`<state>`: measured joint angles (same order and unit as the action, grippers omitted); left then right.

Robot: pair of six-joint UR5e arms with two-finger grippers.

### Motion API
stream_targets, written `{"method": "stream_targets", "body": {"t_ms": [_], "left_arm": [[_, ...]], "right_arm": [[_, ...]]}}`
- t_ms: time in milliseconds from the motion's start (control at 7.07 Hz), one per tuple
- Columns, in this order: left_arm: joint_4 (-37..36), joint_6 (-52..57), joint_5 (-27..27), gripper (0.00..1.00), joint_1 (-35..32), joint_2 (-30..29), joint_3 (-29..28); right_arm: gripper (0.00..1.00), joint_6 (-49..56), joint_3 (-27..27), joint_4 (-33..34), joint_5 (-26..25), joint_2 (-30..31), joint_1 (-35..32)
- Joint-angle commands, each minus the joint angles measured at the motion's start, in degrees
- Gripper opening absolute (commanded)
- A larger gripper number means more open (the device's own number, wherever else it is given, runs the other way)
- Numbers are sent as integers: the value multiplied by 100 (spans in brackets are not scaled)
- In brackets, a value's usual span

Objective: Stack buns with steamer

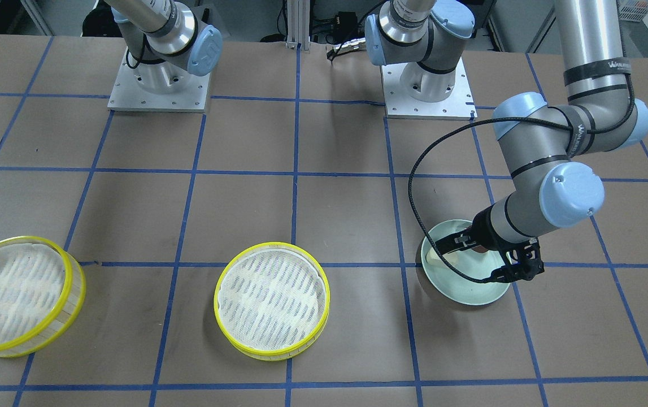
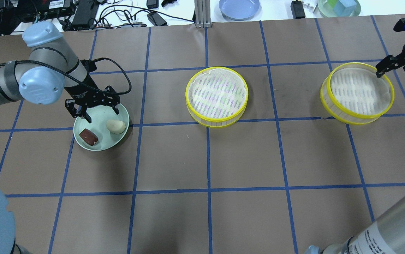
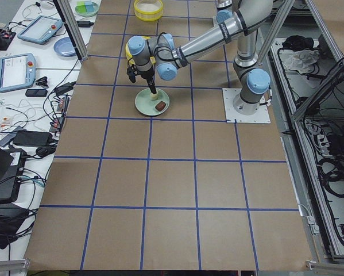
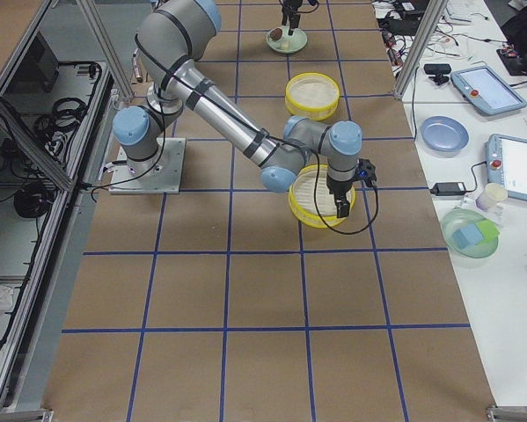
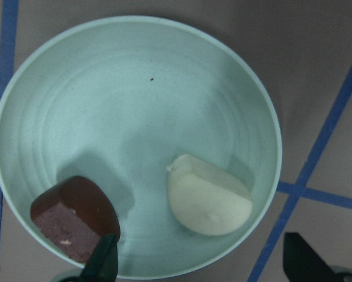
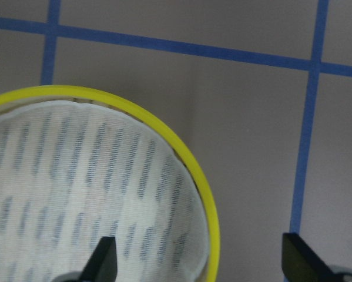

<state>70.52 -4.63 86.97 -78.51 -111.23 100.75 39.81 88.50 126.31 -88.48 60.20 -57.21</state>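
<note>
Closest to my left wrist camera are the dark tips of the left pincer [image 5: 202,261], spread wide at the bottom edge of that view. One tip sits just in front of the dark reddish-brown bun [image 5: 76,217]; the other lies beyond the rim of the pale green plate [image 5: 134,88], over the brown tabletop [image 2: 244,158]. Neither tip holds anything. Both buns lie on the plate, the brown one and the pale cream bun [image 5: 208,202] side by side with a gap between them. From overhead, the plate is on my left side of the tabletop and the pincer hangs over its far half; how high it hangs I cannot tell.

On my right, the right pincer [image 6: 200,264] is also spread wide and holds nothing. It straddles the yellow rim of the right steamer basket [image 6: 206,200], one tip over its white cloth liner, the other over bare tabletop. A second yellow-rimmed steamer basket [image 2: 187,95] stands at mid tabletop, well apart from both.
</note>
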Motion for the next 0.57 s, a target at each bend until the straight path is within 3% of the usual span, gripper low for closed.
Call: {"method": "stream_targets", "body": {"t_ms": [0, 142, 283, 425], "left_arm": [[-135, -3, -13, 91, 3, -442, 50], [-127, -64, -13, 55, 3, -504, 50], [-127, -82, -13, 2, 11, -505, 7], [-127, -99, -13, 0, 11, -470, -54]], "right_arm": [[98, 97, 9, 104, -11, -315, 175], [92, 115, 18, 96, 6, -324, 175], [74, 106, 79, 96, 15, -359, 175], [59, 115, 80, 96, 15, -377, 167]]}}
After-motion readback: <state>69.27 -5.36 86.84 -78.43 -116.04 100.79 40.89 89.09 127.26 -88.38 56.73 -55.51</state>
